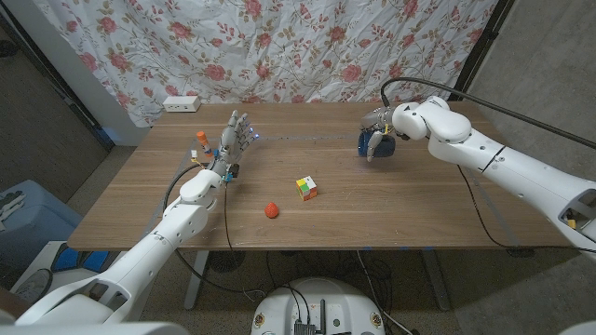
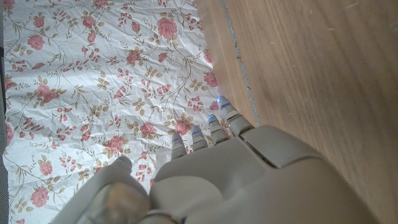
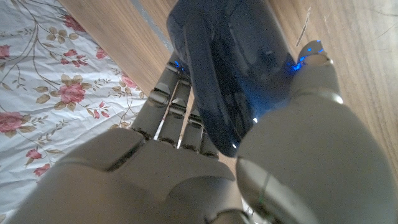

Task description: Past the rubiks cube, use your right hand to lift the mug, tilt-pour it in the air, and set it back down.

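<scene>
Right wrist view: right hand [image 3: 205, 168] grasping glossy dark-blue rounded mug [image 3: 233, 68]; left hand [image 1: 233, 144] released, fingers spread.

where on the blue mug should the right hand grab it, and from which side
Around the body, from the side. The mug is held above the table, and in the right wrist view its rounded wall sits between the right hand's fingers and thumb, a wrap that suits lifting and tilting. No handle is visible to judge.
</scene>
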`<action>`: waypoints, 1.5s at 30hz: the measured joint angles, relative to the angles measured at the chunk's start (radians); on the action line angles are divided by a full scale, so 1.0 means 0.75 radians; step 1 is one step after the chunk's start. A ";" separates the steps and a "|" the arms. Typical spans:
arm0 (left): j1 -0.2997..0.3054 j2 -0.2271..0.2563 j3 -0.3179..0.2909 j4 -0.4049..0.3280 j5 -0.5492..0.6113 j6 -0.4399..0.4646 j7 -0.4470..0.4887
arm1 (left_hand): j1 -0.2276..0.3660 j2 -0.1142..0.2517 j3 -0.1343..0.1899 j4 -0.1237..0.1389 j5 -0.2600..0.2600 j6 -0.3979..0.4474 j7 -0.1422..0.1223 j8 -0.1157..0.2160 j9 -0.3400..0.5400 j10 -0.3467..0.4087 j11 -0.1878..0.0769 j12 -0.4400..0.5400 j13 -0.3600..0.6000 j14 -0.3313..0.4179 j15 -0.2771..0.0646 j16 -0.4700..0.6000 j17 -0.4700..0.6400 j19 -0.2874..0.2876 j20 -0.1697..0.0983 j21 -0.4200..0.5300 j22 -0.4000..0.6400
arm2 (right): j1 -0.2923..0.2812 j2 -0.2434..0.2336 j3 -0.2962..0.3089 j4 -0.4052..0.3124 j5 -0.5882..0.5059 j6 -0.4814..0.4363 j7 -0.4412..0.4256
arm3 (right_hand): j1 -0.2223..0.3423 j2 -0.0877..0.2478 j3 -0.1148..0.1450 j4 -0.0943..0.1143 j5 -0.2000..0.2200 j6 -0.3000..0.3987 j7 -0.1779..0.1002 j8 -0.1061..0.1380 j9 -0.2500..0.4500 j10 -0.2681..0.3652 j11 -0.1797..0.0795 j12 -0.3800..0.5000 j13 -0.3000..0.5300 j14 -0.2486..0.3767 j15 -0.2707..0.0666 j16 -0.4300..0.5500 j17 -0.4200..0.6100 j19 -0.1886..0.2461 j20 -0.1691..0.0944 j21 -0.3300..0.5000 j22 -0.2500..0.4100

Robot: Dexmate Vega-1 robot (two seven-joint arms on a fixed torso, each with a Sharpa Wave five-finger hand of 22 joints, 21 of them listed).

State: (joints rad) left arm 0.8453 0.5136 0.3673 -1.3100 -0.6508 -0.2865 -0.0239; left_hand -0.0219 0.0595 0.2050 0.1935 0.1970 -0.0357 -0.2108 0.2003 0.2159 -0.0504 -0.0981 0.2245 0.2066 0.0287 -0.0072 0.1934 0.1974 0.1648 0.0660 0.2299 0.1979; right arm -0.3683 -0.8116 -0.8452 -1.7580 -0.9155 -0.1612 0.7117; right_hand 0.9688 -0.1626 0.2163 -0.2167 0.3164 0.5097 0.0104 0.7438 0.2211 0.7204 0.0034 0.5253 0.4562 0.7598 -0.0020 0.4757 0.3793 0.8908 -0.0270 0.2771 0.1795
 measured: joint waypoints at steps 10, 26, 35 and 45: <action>0.000 0.000 0.000 0.000 0.000 0.000 0.000 | 0.000 0.000 0.000 0.000 0.000 0.000 0.000 0.000 0.000 0.000 0.000 0.000 0.000 0.000 0.000 0.000 0.000 0.000 0.000 0.000 0.000 | 0.021 0.015 -0.020 0.004 -0.084 0.039 0.074 | 0.000 0.000 0.000 0.000 0.000 0.000 0.000 0.000 0.000 0.000 0.000 -0.001 0.000 0.000 0.000 -0.001 0.000 0.007 -0.007 0.000 0.000; 0.000 0.001 -0.001 0.000 0.000 0.001 0.000 | 0.000 0.000 0.000 0.000 0.000 0.000 0.000 0.000 0.000 0.000 0.000 0.000 0.000 0.000 0.000 0.000 0.000 0.000 0.000 0.000 0.000 | 0.023 0.037 -0.018 0.001 -0.149 0.085 0.142 | 0.000 0.000 0.000 0.000 -0.005 0.005 0.005 0.000 -0.001 0.012 -0.007 -0.010 0.000 0.019 -0.019 -0.012 -0.003 0.027 -0.026 0.000 0.000; 0.000 0.000 0.000 0.000 0.000 0.001 0.000 | 0.000 0.000 0.000 0.000 0.000 0.000 0.000 0.000 0.000 0.000 0.000 0.000 0.000 0.000 0.000 0.000 0.000 0.000 0.000 0.000 0.000 | -0.001 0.051 0.018 -0.006 -0.127 0.045 0.129 | 0.000 0.000 0.000 0.000 -0.009 0.005 0.005 0.000 -0.001 0.012 -0.007 -0.014 0.000 0.019 -0.019 -0.021 -0.003 0.026 -0.027 0.000 0.007; 0.001 0.000 0.000 0.000 0.000 0.001 0.000 | 0.000 0.000 0.000 0.000 0.000 0.000 0.000 0.000 0.000 0.000 0.000 0.000 0.000 0.000 0.000 0.000 0.000 0.000 0.000 0.000 0.000 | -0.040 0.055 0.069 -0.016 -0.044 -0.018 0.093 | 0.000 0.000 0.000 0.000 -0.010 0.005 0.005 0.000 0.000 0.012 -0.007 -0.019 0.000 0.023 -0.034 -0.038 -0.004 0.022 -0.041 0.001 0.008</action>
State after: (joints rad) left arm 0.8457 0.5139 0.3670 -1.3102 -0.6511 -0.2856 -0.0240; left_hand -0.0219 0.0595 0.2050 0.1936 0.1970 -0.0356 -0.2108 0.2003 0.2159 -0.0504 -0.0981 0.2245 0.2066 0.0287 -0.0072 0.1934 0.1974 0.1648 0.0660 0.2299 0.1979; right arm -0.3980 -0.7702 -0.7936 -1.7703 -0.9483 -0.1749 0.7812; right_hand 0.9687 -0.1625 0.2163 -0.2167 0.3086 0.5132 0.0139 0.7438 0.2211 0.7291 -0.0018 0.5108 0.4563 0.7773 -0.0271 0.4471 0.3762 0.9071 -0.0578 0.2782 0.1854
